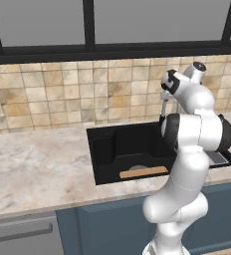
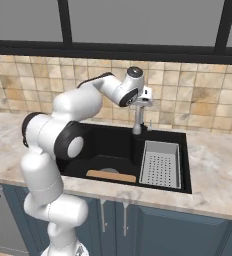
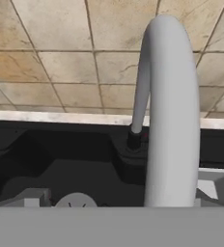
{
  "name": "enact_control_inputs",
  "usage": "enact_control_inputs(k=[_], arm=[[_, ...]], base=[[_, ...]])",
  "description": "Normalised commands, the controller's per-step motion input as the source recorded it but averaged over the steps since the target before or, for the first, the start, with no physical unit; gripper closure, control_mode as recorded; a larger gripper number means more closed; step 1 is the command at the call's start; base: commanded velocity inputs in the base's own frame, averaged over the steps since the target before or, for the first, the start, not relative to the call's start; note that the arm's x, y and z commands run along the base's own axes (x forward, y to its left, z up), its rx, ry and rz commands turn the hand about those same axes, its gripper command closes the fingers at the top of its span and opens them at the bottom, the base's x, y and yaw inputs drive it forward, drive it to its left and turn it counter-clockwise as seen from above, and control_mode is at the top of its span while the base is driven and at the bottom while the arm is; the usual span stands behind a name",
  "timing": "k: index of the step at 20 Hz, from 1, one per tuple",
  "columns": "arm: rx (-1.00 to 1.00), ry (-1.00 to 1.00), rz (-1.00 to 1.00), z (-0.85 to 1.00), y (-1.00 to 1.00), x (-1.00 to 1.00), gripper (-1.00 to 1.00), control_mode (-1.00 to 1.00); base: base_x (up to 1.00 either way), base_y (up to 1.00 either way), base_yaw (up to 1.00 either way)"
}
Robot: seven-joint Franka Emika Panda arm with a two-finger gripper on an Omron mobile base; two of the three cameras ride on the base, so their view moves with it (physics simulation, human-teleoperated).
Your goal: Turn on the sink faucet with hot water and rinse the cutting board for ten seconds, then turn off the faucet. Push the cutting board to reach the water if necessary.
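I am holding my claw (image 2: 144, 100) up high at the top of the sink faucet (image 2: 137, 120), just in front of the tiled wall (image 1: 62, 94). From the right base view the hand is sitting right at the arch of the spout, but the fingers are too small and too hidden there for me to make out, so I cannot tell whether the claw is spread or closed, nor whether it is touching the metal. In my hand view the faucet's grey arch is curving down close in front of me, and its small dark base is standing on the back ledge of the sink (image 1: 100, 159).

The sink is lying sunk into the marble countertop (image 1: 38, 169) below the window (image 1: 87, 25). The cutting board (image 1: 143, 172) is lying flat on the floor of the basin along its near wall, partly covering the round drain (image 2: 108, 171), well apart from the faucet's base. The grey perforated tray (image 2: 160, 164) is sitting in the right part of the basin, beside the board and seemingly not touching it.
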Motion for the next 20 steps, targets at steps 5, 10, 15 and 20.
enact_control_inputs(k=[5,10,15,20], arm=[[0.0,0.0,0.0,0.0,0.47,0.07,-1.0,-1.0],[0.0,0.0,0.0,0.0,0.5,0.08,-1.0,-1.0],[0.0,0.0,0.0,0.0,0.57,0.15,-1.0,-1.0],[0.0,0.0,0.0,0.0,0.48,0.11,-1.0,-1.0]], base=[[0.0,0.0,0.0],[0.0,0.0,0.0],[0.0,0.0,0.0],[0.0,0.0,0.0]])
